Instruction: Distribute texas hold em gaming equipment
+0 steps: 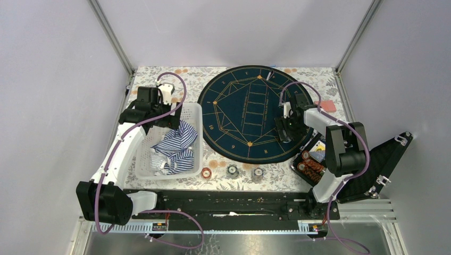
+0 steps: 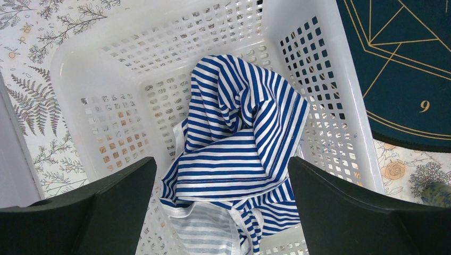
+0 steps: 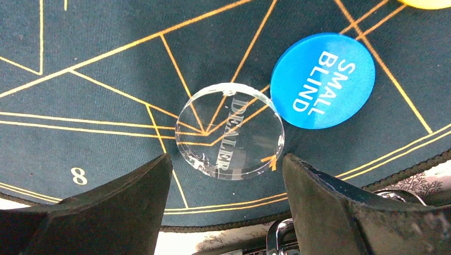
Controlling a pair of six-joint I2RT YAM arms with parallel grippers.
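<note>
Right hand (image 3: 226, 162) apart over clear DEALER disc (image 3: 230, 131), blue SMALL BLIND disc (image 3: 323, 79) just beside, left hand (image 2: 222, 162) apart

A white perforated basket (image 1: 142, 162) sits on the floral table cover (image 1: 154, 73), just beside a round dark blue mat (image 1: 236, 119) with gold lines. A crumpled blue-and-white striped cloth (image 1: 175, 146) lies inside the basket. An open black case (image 1: 385, 159) stands at the right edge.
</note>
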